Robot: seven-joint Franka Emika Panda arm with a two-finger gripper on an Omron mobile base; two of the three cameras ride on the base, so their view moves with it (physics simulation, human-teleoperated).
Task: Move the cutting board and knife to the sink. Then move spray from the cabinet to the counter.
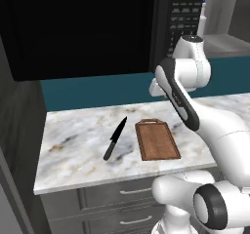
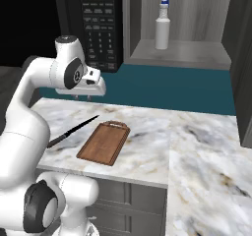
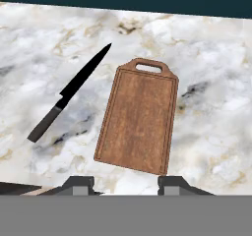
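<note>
Cutting board (image 3: 138, 123) lies flat on the counter (image 2: 206, 151), handle cut-out end toward the back wall. Knife (image 3: 70, 91) lies flat on the counter just left of the board, apart from it, tip angled toward the wall and toward the board's handle end, its handle nearer the counter's front edge. Gripper (image 2: 82, 98) hangs high above the board's front part, touching neither board nor knife. Microwave (image 2: 101, 26) sits above the counter, behind the arm. Cabinet (image 2: 179, 53) niche is right of the microwave; spray (image 2: 163, 22) stands upright on its shelf. Drawers (image 1: 122, 199) sit under the counter front.
</note>
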